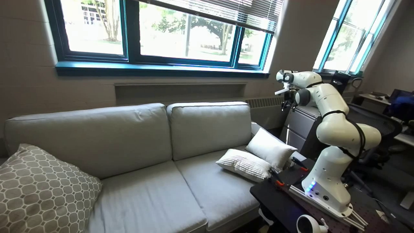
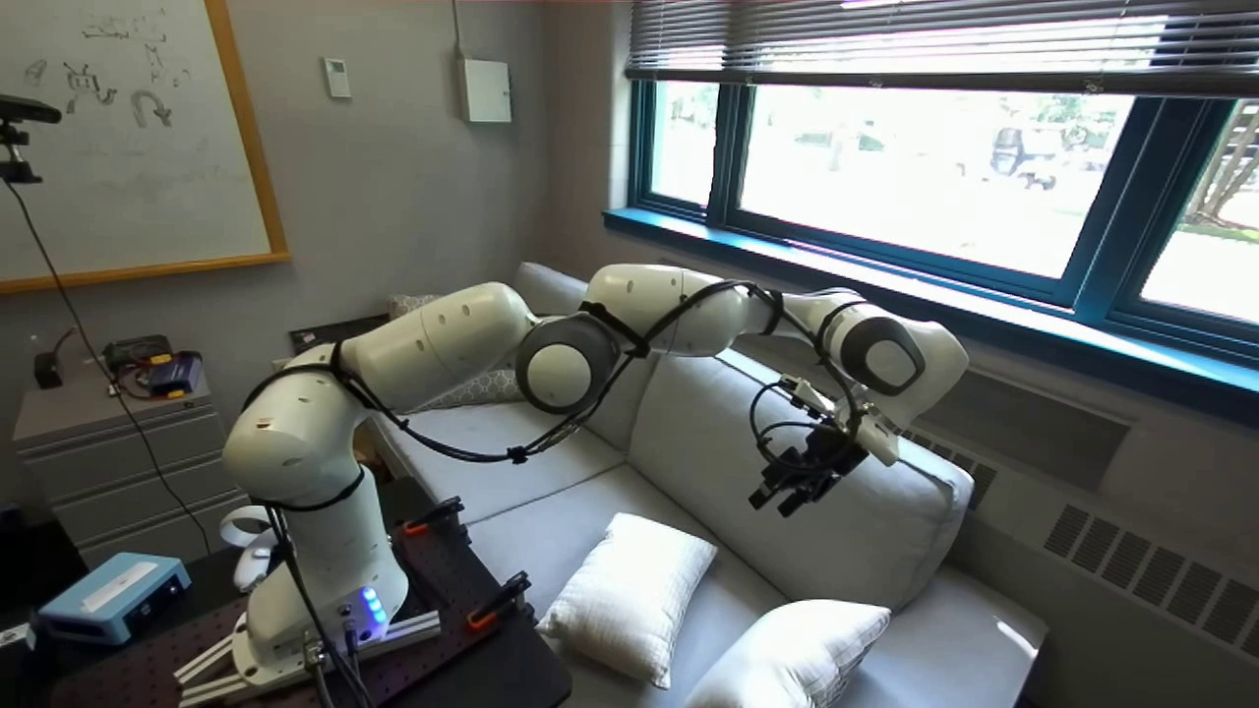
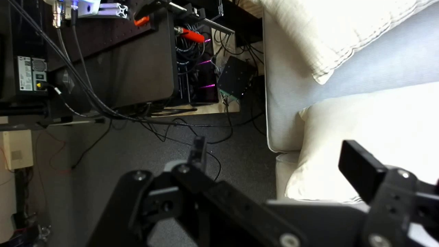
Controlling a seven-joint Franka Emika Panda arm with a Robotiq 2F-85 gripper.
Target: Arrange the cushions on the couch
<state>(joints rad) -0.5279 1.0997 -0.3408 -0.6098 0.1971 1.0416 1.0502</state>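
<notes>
Two white cushions rest at the end of the grey couch (image 1: 139, 197) beside the robot. One cushion (image 1: 244, 164) (image 2: 634, 595) lies on the seat. The second cushion (image 1: 271, 147) (image 2: 792, 654) leans at the padded arm. In the wrist view a strip of seat shows between the seat cushion (image 3: 329, 31) and the arm-side cushion (image 3: 356, 137). My gripper (image 1: 288, 106) (image 2: 774, 501) hangs well above them. Seen from the wrist, the gripper (image 3: 277, 157) is open, its fingers wide apart with nothing between them; one finger (image 3: 360, 168) overlaps the arm-side cushion in the picture only.
A larger lattice-patterned pillow (image 1: 48, 191) sits at the couch's far end. The black robot table (image 1: 275, 194), with clamps (image 1: 276, 178) at its edge, adjoins the couch front. A filing cabinet (image 1: 300, 123) stands beyond the couch arm. Cables (image 3: 219, 133) lie on the floor below.
</notes>
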